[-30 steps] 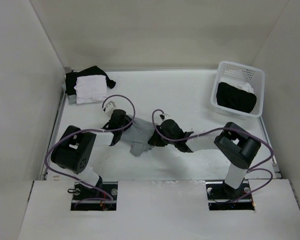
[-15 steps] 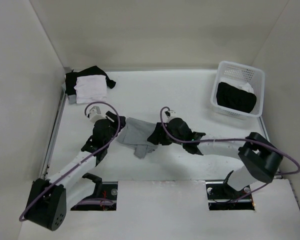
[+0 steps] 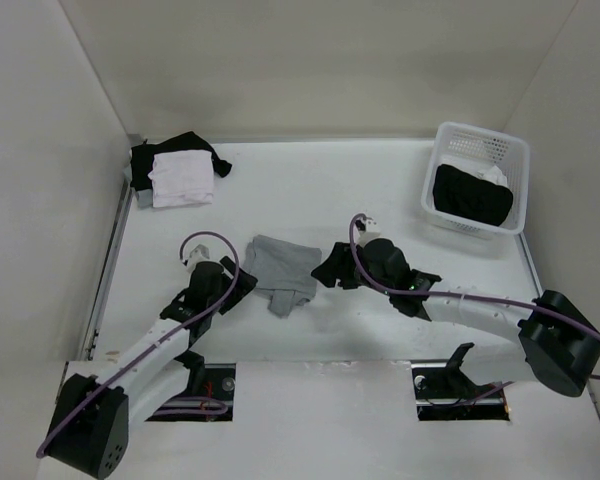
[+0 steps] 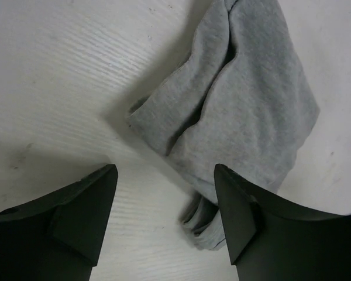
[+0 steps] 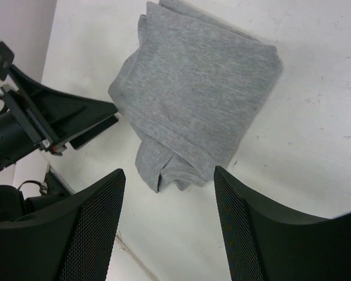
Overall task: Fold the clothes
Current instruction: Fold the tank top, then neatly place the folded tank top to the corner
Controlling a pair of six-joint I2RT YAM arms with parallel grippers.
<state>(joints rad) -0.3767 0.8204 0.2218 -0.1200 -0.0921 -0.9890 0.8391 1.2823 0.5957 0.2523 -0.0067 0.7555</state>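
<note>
Two jaws-apart, empty: left pincer [image 4: 164, 171], right pincer [image 5: 169, 171]. Grey shirt [image 3: 280, 268] lies bunched on counter [image 3: 380, 190]; one edge hidden behind a left finger [image 4: 263, 234].

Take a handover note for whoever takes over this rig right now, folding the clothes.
Left pincer: open, empty, beside the grey T-shirt.
Right pincer: open, empty, on its other side.
Shirt lies loosely folded mid-table, near end bunched; tidy it.
Black-and-white pile sits at the far left corner.
To do: black garment in the basket.
</note>
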